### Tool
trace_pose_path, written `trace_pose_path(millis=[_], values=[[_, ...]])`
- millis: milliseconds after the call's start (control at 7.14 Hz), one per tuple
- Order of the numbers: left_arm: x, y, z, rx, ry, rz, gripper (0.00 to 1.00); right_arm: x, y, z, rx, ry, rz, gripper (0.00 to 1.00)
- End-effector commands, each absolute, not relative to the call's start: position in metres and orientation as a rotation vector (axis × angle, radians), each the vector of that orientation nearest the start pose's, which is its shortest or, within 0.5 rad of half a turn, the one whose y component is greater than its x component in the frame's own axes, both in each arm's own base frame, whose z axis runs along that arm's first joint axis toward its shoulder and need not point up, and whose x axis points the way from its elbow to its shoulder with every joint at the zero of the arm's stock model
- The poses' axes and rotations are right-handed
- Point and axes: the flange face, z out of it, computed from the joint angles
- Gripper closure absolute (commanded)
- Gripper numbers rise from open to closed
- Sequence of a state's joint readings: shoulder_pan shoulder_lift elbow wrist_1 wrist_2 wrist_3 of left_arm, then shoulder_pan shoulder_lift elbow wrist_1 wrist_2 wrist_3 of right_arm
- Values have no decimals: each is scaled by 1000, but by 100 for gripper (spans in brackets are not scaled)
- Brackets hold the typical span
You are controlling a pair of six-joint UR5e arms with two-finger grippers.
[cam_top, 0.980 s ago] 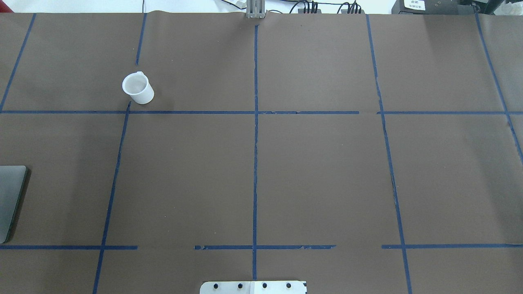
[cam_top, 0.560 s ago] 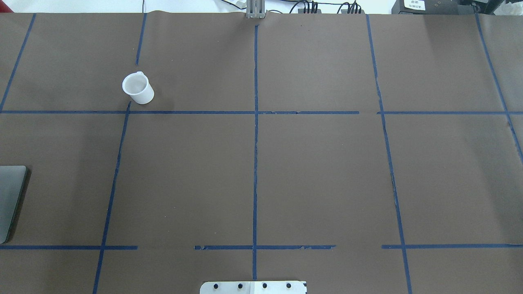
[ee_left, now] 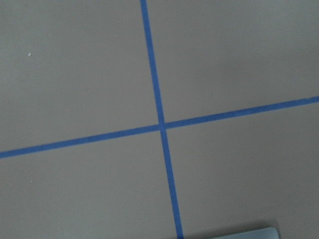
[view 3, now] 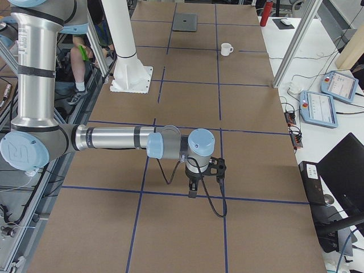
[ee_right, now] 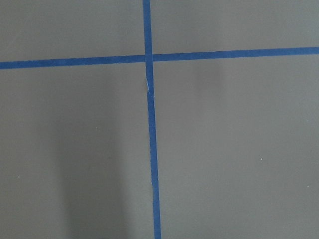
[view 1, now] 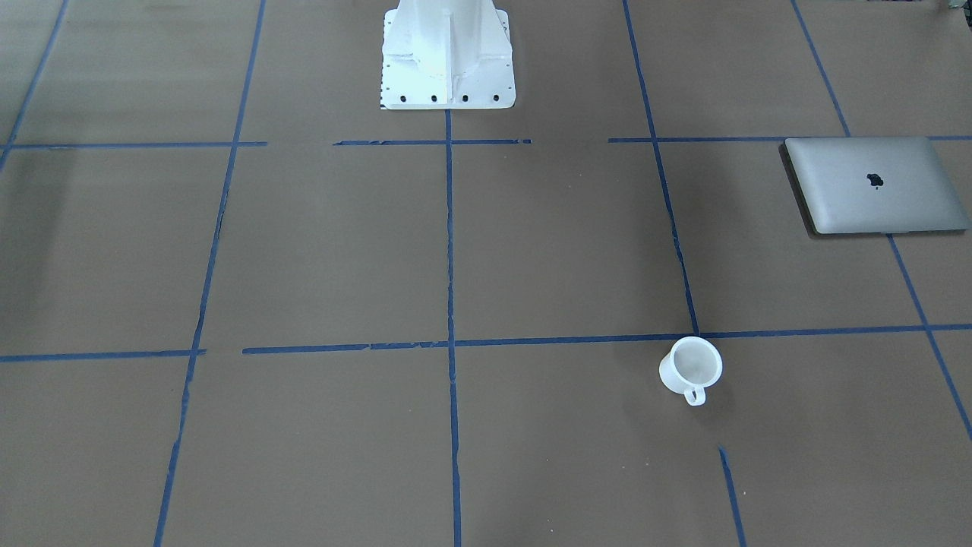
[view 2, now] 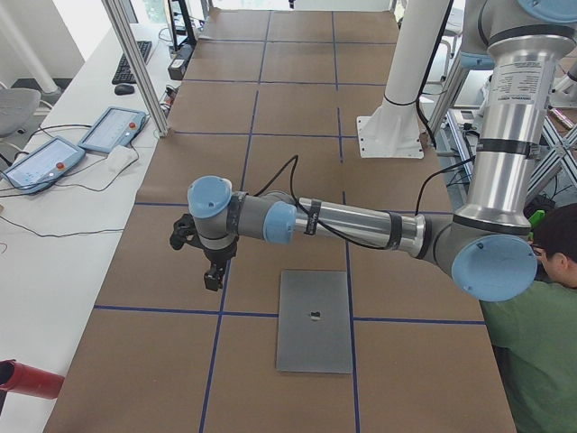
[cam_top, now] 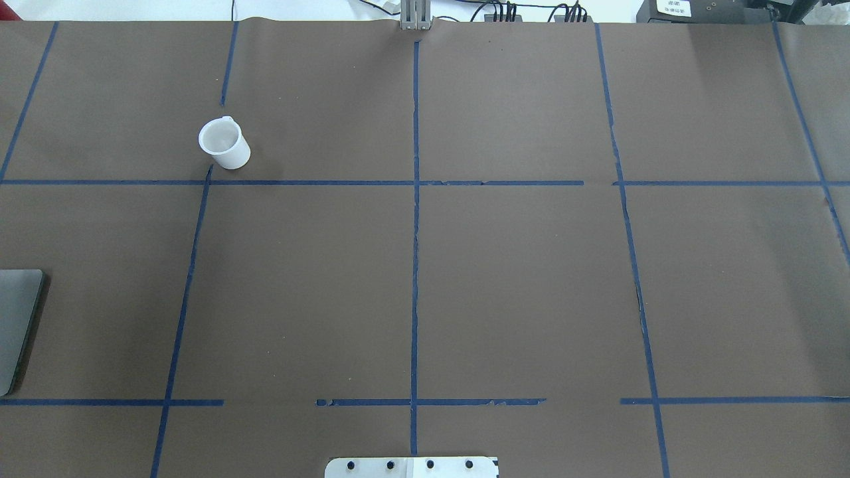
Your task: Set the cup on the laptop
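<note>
The white cup stands upright on the brown table cover at the far left, its handle pointing away from the robot; it also shows in the front view and the right view. The silver-grey laptop lies shut and flat at the table's left end, with nothing on it. My left gripper hangs above the table just beyond the laptop's far side. My right gripper hangs over the right half, far from both. I cannot tell whether either is open or shut.
The white robot pedestal stands at the near middle edge. A red bottle stands beyond the table's far edge, near the left corner. Teach pendants and metal posts line the far side. A person sits beside the robot.
The visible strip of the laptop looks darker than a second ago. The cup has not moved.
</note>
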State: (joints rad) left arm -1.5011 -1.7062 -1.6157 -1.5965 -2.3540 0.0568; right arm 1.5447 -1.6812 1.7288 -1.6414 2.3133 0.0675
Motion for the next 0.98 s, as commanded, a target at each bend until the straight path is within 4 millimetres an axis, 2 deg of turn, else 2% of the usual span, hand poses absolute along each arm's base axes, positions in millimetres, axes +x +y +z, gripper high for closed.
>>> trace_pose_path(millis=[0, 140, 280, 420, 560, 700, 840], values=[[-1, -580, 525, 212, 802, 180, 0, 54, -444, 642, -57, -741, 48, 0], [64, -606, 481, 193, 819, 188, 0, 54, -444, 642, -57, -741, 48, 0], [131, -602, 467, 139, 822, 199, 0, 54, -444, 642, -57, -741, 48, 0], [156, -611, 443, 126, 834, 161, 0, 54, -444, 642, -57, -741, 48, 0], [213, -615, 418, 105, 843, 198, 0, 54, -444, 642, -57, -741, 48, 0], [230, -636, 390, 112, 850, 180, 0, 54, -444, 642, -57, -741, 48, 0], [249, -656, 371, 104, 838, 128, 0, 54, -444, 642, -57, -741, 48, 0]])
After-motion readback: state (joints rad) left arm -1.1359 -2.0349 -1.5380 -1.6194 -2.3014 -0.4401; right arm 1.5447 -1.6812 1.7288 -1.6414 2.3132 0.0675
